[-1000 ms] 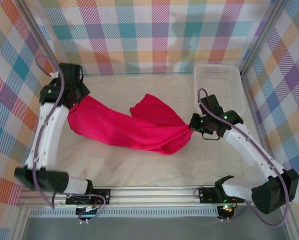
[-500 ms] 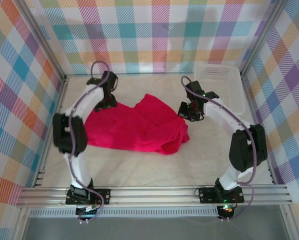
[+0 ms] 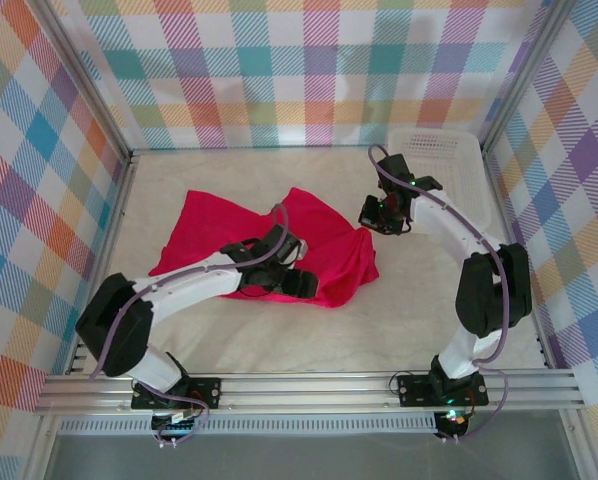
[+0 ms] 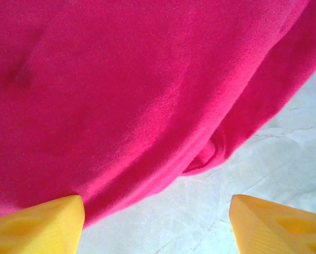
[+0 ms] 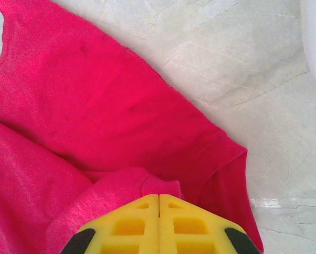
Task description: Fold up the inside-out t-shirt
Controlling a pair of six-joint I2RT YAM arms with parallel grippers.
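Garment: crimson-red soft-fabric inside-out t-shirt (image 3: 229, 225), lying rumpled and partly spread across the middle of the pale stone-look table (image 3: 279, 340), a little nearer the far edge, its right end bunched.
Left claw: left claw (image 3: 299, 284) is down over the near hem, its 2 yellow fingers (image 4: 47, 222) spread wide. Red cloth and bare table sit between them, and nothing is held.
Right claw: right claw (image 3: 383, 216) sits at the t-shirt's right end with its fingers pressed flat together, no gap. A ridge of cloth is drawn up right to the tips, so I read it as a pinch on that corner.
Handling: light and limp with no stiffness, I'd say. It will sag and trail from any 1 held point, and layers will drag along together. It is not fragile, and by the look of it unlikely to skate on this matte top.
Where to grip: edges and corners look best, a hem corner or shoulder seam, 1 per claw, so the panel lifts flat. A grab mid-panel would only raise a tent.
Risk: catching 2 layers at the tucked-under near hem.
Writing: none to read, just plain cloth with no print or logo on the faces showing.
Bystander: white plastic lattice basket (image 3: 449, 160) in the far right corner, apart from the t-shirt.
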